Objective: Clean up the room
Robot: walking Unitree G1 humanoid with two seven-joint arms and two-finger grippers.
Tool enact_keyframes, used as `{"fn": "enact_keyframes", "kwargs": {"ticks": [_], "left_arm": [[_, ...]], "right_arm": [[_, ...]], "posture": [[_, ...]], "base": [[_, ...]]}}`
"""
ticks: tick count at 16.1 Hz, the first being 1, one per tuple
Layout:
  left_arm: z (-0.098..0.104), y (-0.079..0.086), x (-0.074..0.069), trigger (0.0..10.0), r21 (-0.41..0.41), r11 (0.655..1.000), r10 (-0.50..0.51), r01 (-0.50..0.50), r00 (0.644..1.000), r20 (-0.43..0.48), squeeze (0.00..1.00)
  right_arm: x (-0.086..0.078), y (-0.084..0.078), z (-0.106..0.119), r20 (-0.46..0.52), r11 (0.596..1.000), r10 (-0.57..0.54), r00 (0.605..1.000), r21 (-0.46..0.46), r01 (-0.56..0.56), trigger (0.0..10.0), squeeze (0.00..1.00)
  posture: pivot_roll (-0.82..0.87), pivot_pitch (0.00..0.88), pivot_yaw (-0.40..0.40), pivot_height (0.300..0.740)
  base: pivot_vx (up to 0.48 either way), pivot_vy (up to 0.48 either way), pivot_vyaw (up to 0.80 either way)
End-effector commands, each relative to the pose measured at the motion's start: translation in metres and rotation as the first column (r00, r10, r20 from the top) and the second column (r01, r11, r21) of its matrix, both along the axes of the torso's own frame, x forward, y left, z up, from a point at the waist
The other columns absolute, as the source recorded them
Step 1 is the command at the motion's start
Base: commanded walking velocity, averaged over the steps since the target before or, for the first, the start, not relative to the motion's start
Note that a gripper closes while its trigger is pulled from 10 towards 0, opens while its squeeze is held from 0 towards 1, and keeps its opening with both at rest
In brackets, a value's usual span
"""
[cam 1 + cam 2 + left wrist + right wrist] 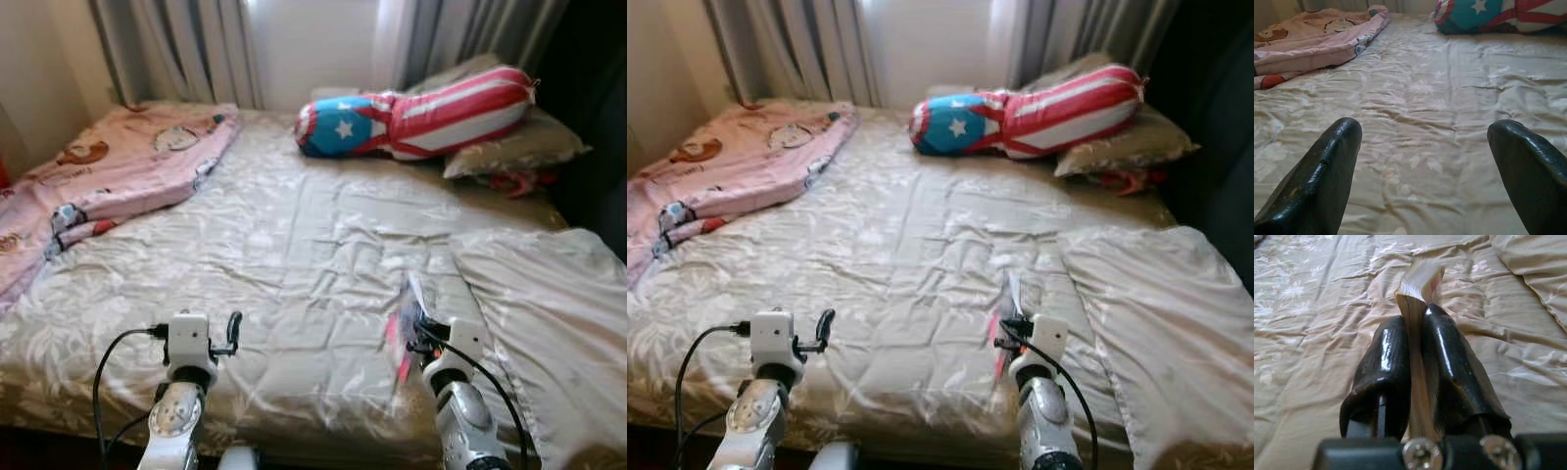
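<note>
My right gripper (1411,316) is shut on a thin book (1419,281), gripped by its page edge, with a pink and white cover (405,333). It hangs just above the beige bedspread (294,255) near the bed's front right. My left gripper (1425,132) is open over the bedspread at the front left, nothing between its fingers (1334,161). A pink cartoon blanket (118,171) lies bunched at the far left of the bed. A red, white and blue star bolster (411,116) lies at the head.
A beige pillow (514,147) sits under the bolster at the back right. A folded beige cover (558,304) lies on the bed's right side. Curtains (196,49) and a wall stand behind the bed. The bed's front edge is just below my arms.
</note>
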State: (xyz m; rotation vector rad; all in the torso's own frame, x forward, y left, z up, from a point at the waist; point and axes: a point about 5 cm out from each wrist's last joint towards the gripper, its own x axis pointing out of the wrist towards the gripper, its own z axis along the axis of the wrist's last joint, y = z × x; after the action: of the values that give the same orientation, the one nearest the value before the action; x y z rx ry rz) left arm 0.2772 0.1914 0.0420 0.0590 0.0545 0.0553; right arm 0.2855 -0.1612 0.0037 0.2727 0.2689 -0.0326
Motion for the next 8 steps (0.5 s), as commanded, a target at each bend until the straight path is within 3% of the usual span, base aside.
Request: {"fn": "enact_keyframes", "kwargs": {"ticks": [1,5,8], "left_arm": [[0.0062,-0.0014,0.0049,10.0,0.002,1.000,-0.006,0.006,1.000,0.023,0.00],[0.0075,-0.0053,0.0066,10.0,-0.038,0.999,-0.032,0.033,0.999,0.022,0.00],[0.0077,-0.0072,0.0063,10.0,-0.044,0.998,-0.047,0.048,0.999,0.024,0.00]], "right_arm": [[0.0071,-0.0003,0.0100,0.056,1.000,0.004,0.998,-0.004,-0.004,10.0,0.00],[0.0072,0.0009,0.0099,0.056,1.000,0.009,0.998,0.000,-0.009,10.0,0.00],[0.0075,0.0017,0.0102,0.057,1.000,0.011,0.998,0.002,-0.011,10.0,0.00]], "posture": [[0.03,0.000,-0.080,0.663],[0.03,0.000,-0.078,0.663],[0.03,0.000,-0.077,0.663]], "base": [[0.000,0.000,0.00],[0.000,0.000,0.00],[0.362,0.000,0.00]]}}
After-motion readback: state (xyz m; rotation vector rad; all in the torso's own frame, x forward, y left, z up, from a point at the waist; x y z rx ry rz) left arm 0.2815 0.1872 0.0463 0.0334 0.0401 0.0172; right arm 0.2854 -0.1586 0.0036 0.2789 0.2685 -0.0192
